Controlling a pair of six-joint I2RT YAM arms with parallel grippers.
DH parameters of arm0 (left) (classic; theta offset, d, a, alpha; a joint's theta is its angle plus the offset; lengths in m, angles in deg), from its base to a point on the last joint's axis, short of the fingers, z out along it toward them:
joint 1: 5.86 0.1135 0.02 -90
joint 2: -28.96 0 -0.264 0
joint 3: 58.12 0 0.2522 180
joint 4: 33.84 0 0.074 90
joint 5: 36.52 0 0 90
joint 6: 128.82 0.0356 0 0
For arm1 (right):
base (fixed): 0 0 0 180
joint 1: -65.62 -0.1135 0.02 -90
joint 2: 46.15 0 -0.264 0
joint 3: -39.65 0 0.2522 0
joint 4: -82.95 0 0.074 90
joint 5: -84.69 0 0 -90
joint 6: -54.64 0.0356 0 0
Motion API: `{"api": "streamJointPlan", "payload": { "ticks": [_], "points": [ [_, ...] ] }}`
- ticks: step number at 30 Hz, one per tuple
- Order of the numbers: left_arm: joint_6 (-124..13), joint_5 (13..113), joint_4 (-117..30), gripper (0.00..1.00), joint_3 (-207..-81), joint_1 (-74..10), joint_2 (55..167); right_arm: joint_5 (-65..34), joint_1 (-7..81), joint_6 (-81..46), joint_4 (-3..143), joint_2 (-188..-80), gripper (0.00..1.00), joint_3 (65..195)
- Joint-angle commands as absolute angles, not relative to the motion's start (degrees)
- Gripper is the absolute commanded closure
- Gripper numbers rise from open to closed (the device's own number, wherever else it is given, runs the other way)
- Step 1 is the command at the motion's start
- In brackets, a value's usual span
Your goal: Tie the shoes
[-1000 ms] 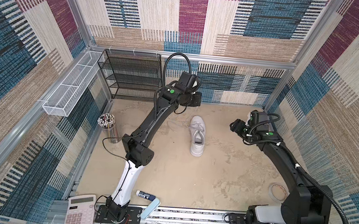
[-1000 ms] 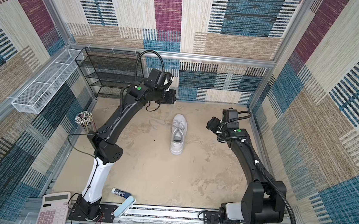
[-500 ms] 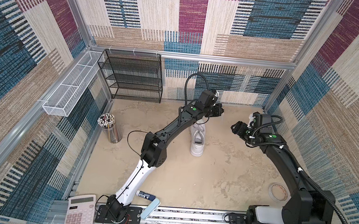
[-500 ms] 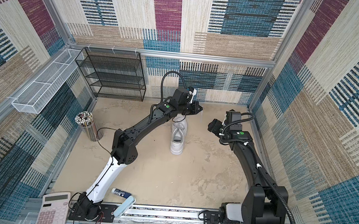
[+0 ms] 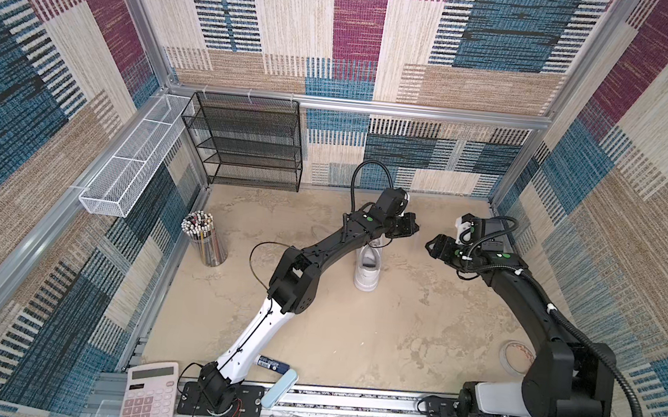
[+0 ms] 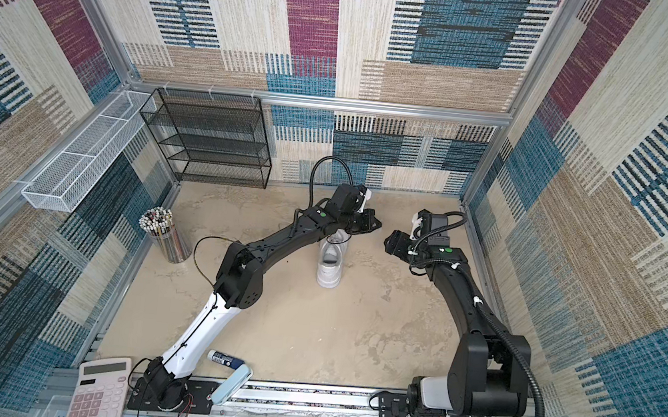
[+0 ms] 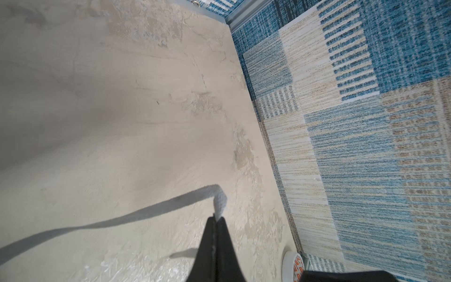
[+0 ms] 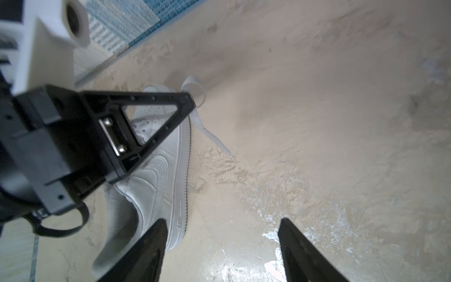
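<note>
Shoe (image 5: 367, 269): sitting mid-table (image 5: 353, 336), partly under the left arm.
Left gripper (image 7: 216, 218): pressed together, pinching a lace (image 7: 220, 199) end, probably drawing it across for a crossing.
Right gripper (image 8: 222, 221): spread, hovering beside the shoe, seemingly positioning to take the lace.

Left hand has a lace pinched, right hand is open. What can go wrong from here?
The left hand pinches the lace only at its fingertips, so it may slip out. Nothing holds the sneaker; a harder pull could drag or tip it. The open right hand is close by and might bump the left.
</note>
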State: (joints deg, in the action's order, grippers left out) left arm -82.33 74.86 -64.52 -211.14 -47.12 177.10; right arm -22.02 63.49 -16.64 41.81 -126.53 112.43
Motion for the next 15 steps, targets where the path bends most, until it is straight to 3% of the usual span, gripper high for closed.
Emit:
{"api": "streamJointPlan", "payload": {
  "ticks": [1, 9, 15],
  "points": [
    [-84.59, 76.28, -68.43, 1.00, -213.24, -47.15, 177.11, -23.09, 63.66, -21.68, 46.59, -126.97, 0.25, 111.98],
    [-84.88, 77.56, -70.79, 1.00, -212.77, -47.46, 177.95, -24.88, 63.66, -25.97, 51.74, -132.13, 0.29, 111.03],
    [-82.90, 77.07, -75.18, 1.00, -215.84, -47.43, 176.67, -30.87, 63.68, -31.07, 73.32, -128.89, 0.29, 98.60]
  ]
}}
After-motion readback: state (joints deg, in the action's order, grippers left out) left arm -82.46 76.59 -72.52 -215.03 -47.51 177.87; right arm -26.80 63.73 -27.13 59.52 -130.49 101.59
